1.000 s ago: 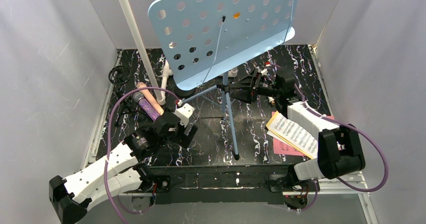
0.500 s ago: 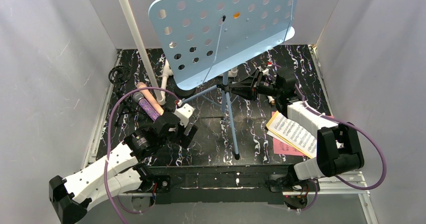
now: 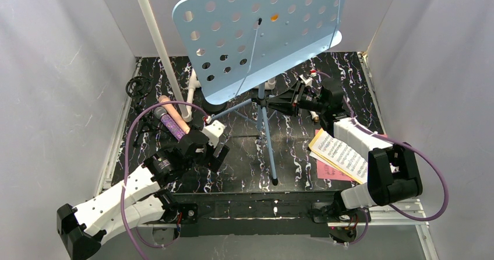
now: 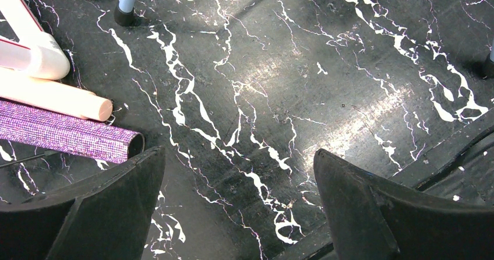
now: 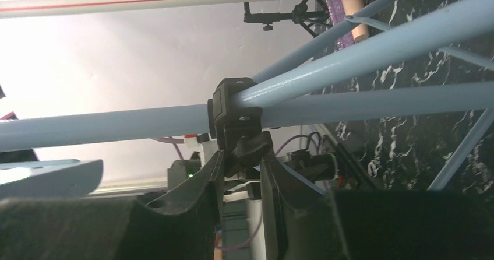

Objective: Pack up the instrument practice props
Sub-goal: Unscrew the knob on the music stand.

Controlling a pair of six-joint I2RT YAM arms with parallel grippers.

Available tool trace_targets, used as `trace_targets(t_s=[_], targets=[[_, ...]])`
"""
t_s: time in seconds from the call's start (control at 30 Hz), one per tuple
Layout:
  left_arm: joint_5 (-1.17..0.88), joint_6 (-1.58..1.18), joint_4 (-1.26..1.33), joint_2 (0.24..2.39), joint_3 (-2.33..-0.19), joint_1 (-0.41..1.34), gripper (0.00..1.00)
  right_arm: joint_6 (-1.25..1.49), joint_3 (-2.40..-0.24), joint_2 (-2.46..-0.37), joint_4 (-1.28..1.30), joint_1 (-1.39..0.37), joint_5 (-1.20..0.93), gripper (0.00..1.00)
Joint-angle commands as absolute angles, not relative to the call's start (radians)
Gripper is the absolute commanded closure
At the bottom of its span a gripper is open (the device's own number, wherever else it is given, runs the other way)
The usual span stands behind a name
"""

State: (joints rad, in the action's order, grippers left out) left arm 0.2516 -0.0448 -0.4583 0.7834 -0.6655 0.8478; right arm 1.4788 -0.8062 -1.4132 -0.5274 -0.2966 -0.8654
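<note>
Black clamp knob (image 5: 247, 143) on light-blue music stand (image 3: 259, 35): right gripper (image 5: 242, 158) jaws have narrowed, now pinch it; loosening and folding the stand can likely start. Left gripper (image 4: 239, 158) wide open, empty, left of stand, near glittery purple microphone (image 4: 64, 137)

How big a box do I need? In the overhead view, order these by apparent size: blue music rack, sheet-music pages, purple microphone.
1. blue music rack: largest, though it is raised nearer the camera.
2. sheet-music pages: partly hidden.
3. purple microphone: smallest.
</note>
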Motion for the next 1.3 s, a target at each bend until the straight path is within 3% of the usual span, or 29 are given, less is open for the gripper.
trace_targets(t_s=[0.0, 0.23, 0.53, 0.8, 1.03, 1.17, 1.27], targets=[[0.268, -0.042, -0.480, 0.764, -0.683, 0.844, 0.02, 1.247, -0.842, -1.383, -0.532, -0.276, -0.824, 0.89], [0.267, -0.041, -0.480, 0.764, -0.683, 0.844, 0.02, 0.982, -0.867, -1.378, -0.537, -0.276, -0.858, 0.99], [0.265, -0.038, -0.480, 0.765, -0.683, 0.844, 0.02, 0.470, -0.897, -1.375, -0.543, -0.280, -0.973, 0.99], [0.263, -0.035, -0.480, 0.776, -0.684, 0.845, 0.02, -0.085, -0.975, -1.333, -0.262, -0.291, -1.004, 0.99], [0.264, -0.035, -0.479, 0.777, -0.684, 0.845, 0.02, -0.151, -0.994, -1.336, -0.241, -0.291, -0.987, 0.98], [0.262, -0.033, -0.480, 0.777, -0.684, 0.844, 0.02, -0.082, -0.967, -1.321, -0.239, -0.291, -0.960, 0.53], [0.262, -0.033, -0.481, 0.773, -0.685, 0.844, 0.02, 0.074, -0.934, -1.295, -0.267, -0.287, -0.948, 0.36]])
